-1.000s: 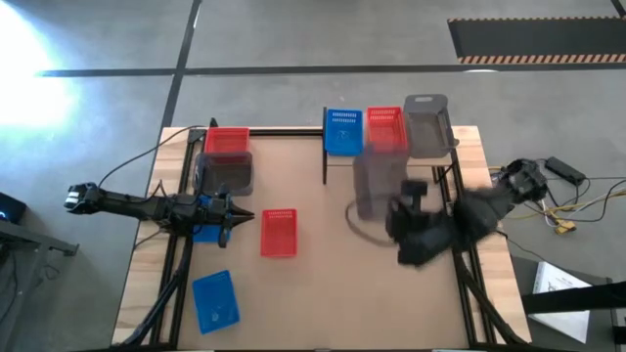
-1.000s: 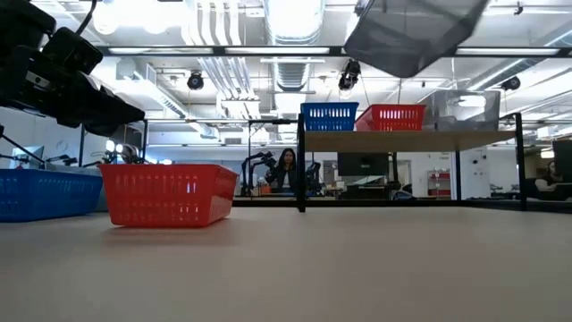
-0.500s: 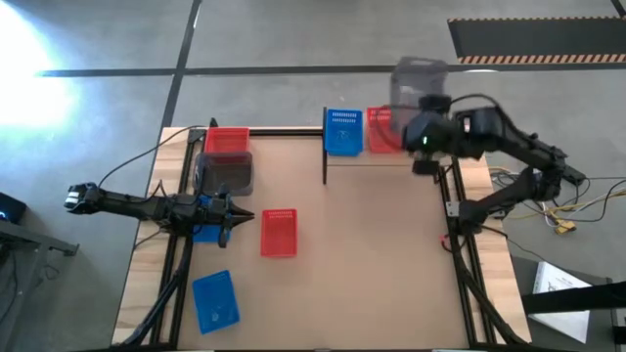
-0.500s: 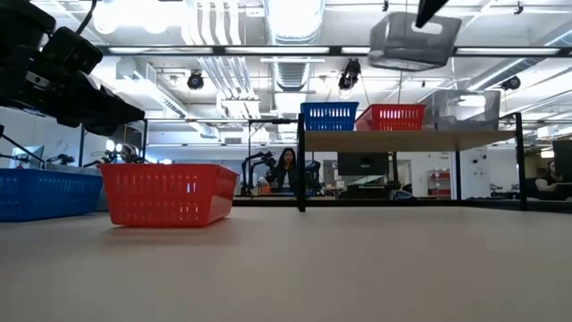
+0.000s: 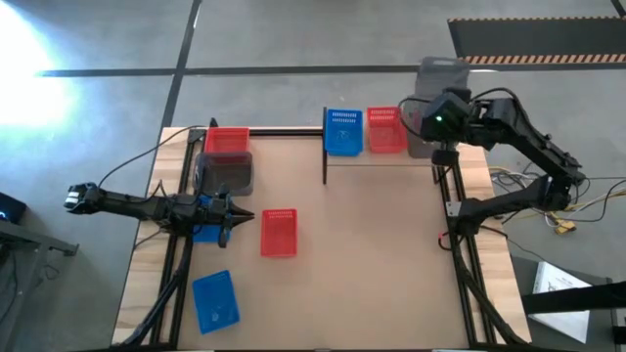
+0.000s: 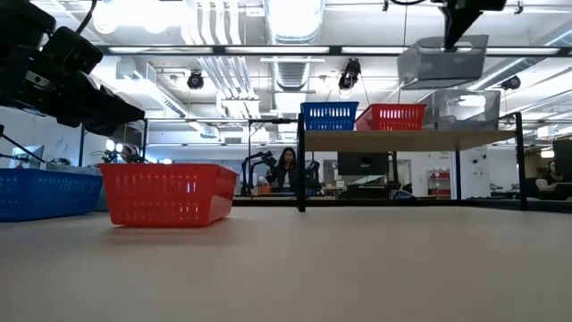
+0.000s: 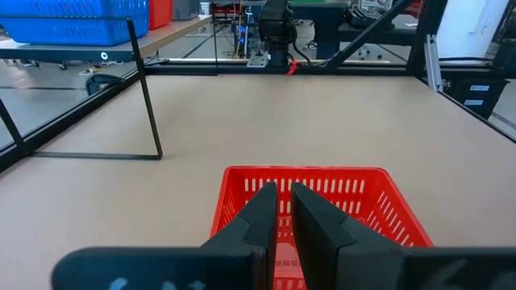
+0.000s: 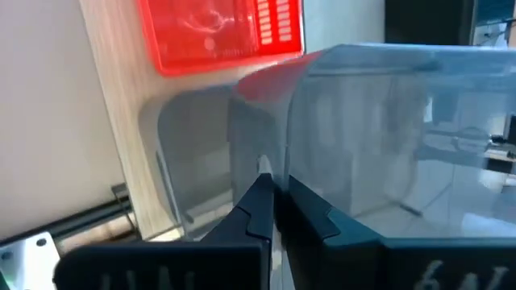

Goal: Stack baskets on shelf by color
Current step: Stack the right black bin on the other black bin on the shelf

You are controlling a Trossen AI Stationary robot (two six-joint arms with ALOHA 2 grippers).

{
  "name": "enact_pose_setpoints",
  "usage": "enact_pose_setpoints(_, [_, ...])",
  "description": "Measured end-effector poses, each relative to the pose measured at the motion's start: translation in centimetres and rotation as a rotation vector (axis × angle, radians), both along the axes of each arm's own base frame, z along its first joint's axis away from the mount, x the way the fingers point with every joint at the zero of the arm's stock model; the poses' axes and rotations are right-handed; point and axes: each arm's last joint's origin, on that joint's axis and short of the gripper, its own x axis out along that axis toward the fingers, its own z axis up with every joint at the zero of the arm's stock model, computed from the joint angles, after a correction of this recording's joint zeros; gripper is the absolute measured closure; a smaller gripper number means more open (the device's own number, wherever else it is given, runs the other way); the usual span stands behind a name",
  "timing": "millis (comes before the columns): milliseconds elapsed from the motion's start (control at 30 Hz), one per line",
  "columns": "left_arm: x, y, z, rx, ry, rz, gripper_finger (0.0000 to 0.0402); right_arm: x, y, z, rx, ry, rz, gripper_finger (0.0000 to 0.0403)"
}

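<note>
Right gripper (image 5: pixel 437 119) clenched on the wall of a grey basket (image 6: pixel 442 61), carrying it high over the shelf (image 6: pixel 402 140) at the table's 1 o'clock corner, directly above a second grey basket (image 6: pixel 460 107) seated there, likely so the two nest by colour. Blue basket (image 5: pixel 342 131) and red basket (image 5: pixel 385 130) already sit side by side on the shelf. Left gripper (image 5: pixel 227 217) waits at 9 o'clock, fingers pinched together on nothing, just short of a loose red basket (image 5: pixel 279 233) on the tabletop
</note>
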Motion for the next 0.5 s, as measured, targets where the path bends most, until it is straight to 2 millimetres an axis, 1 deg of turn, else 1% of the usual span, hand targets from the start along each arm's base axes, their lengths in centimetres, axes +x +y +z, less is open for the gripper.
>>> enact_pose_setpoints(100, [0.0, 0.0, 0.0, 0.000, -0.001, 0.000, 0.0379, -0.9, 0.4, -0.3, 0.000, -0.002, -0.002, 0.0394])
enact_pose_setpoints(200, [0.0, 0.0, 0.0, 0.000, -0.001, 0.000, 0.0379, -1.4, 0.7, -1.1, 0.015, 0.013, 0.001, 0.0394])
enact_pose_setpoints(367, [0.0, 0.0, 0.0, 0.000, -0.001, 0.000, 0.0379, -1.7, 0.8, -2.8, 0.047, 0.069, 0.013, 0.0394])
enact_pose_setpoints(500, [0.0, 0.0, 0.0, 0.000, 0.000, 0.000, 0.0379, -1.6, 0.9, -3.6, 0.092, 0.084, 0.045, 0.0394])
